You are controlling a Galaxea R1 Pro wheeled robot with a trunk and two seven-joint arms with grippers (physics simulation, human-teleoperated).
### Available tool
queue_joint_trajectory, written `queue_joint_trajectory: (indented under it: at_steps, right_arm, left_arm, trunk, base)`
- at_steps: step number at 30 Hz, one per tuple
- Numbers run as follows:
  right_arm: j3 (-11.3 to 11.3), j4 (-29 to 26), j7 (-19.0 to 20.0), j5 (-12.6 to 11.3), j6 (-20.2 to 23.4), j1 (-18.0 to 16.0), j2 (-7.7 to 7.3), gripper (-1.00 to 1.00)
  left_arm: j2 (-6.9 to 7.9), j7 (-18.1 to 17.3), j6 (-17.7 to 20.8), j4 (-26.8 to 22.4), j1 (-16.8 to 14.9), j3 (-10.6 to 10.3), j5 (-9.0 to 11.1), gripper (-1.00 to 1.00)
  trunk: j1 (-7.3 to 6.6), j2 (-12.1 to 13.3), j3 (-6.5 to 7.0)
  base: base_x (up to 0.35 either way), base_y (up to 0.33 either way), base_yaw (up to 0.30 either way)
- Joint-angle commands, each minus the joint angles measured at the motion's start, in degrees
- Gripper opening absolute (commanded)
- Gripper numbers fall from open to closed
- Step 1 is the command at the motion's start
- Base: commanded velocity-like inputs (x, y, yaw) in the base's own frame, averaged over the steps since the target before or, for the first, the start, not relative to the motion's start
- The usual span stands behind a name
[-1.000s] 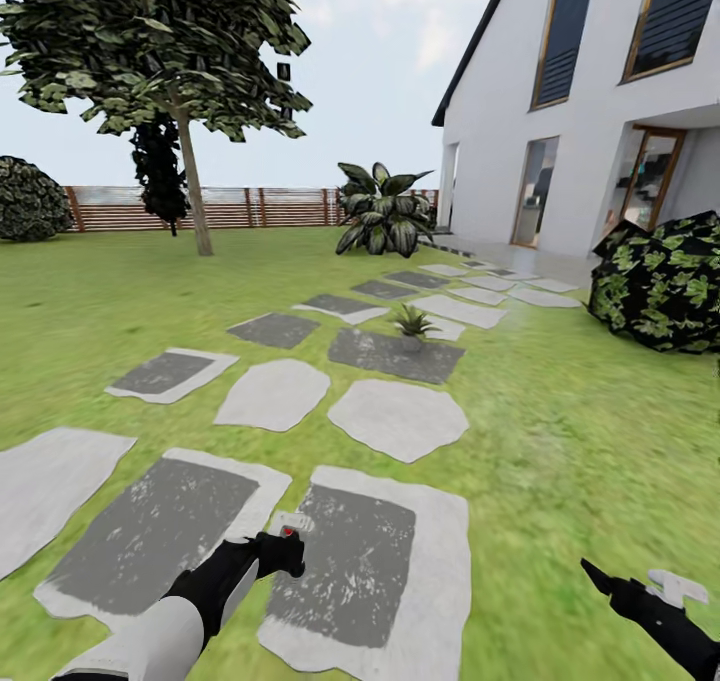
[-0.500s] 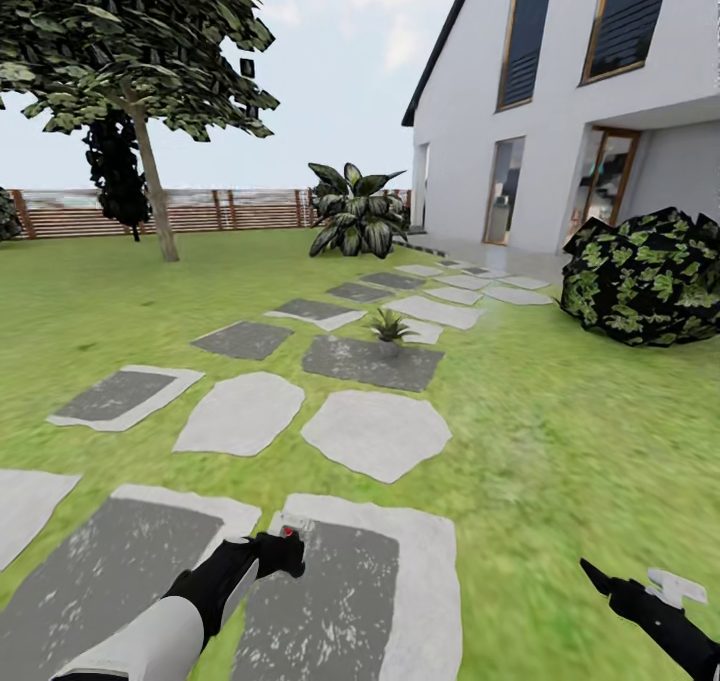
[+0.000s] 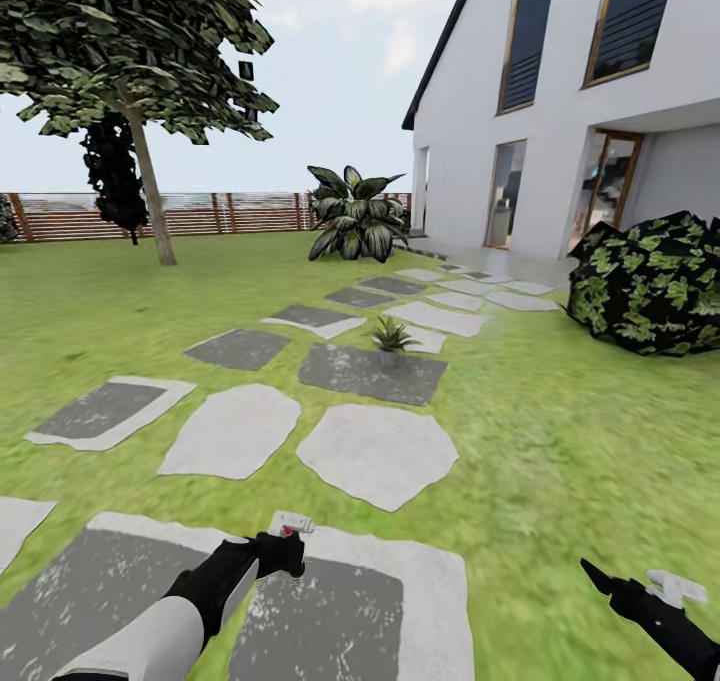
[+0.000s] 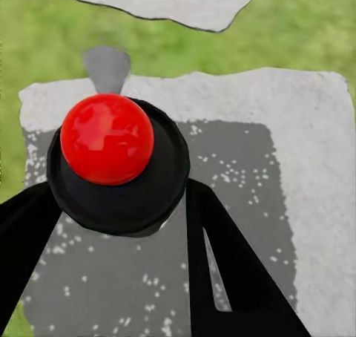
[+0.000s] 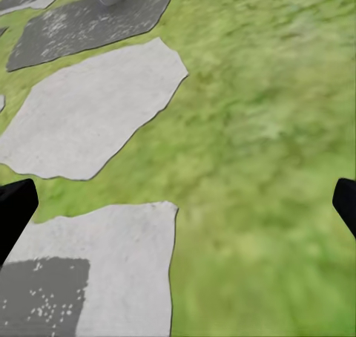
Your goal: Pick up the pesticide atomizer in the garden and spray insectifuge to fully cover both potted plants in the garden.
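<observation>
My left gripper [image 3: 277, 553] is shut on the pesticide atomizer [image 3: 290, 527], low over a dark stepping slab [image 3: 330, 611]. The bottle's whitish head and red nozzle spot point forward. In the left wrist view the red nozzle [image 4: 107, 138] tops the dark body, with a black finger [image 4: 230, 270] pressed on each side. One potted plant [image 3: 392, 335], narrow and spiky, stands ahead on a dark slab [image 3: 370, 373] in the garden lawn. The other potted plant is out of view. My right gripper [image 3: 632, 587] hangs open at the lower right over grass, its fingers [image 5: 15, 211] wide apart.
Grey stepping slabs [image 3: 378, 453] run ahead toward the white house [image 3: 580, 111]. A big variegated shrub [image 3: 355, 213] stands by the brown fence [image 3: 200, 213]. A tree [image 3: 140, 61] rises at the left, and a dark leafy bush [image 3: 650, 283] sits at the right.
The camera has turned right and rolled slightly forward, so the tree, slabs and plant have shifted left in the picture. Both arms hold the same pose, the atomizer still gripped.
</observation>
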Motion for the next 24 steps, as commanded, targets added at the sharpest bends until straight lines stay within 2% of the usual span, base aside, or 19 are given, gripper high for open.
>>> queue_joint_trajectory:
  at_steps: [1, 24]
  right_arm:
    - [-0.29, -0.08, 0.39, 0.27, 0.30, -0.10, 0.02, 1.00]
    - [-0.29, -0.08, 0.37, 0.36, 0.30, -0.11, 0.02, 1.00]
  left_arm:
    - [0.00, -0.23, 0.24, -0.13, -0.01, 0.04, -0.60, -1.00]
    - [0.00, -0.23, 0.24, -0.13, -0.01, 0.04, -0.57, -1.00]
  trunk:
    - [0.02, -0.03, -0.06]
    - [0.02, -0.03, -0.06]
  base:
    - [0.334, 0.000, 0.000]
    - [0.334, 0.000, 0.000]
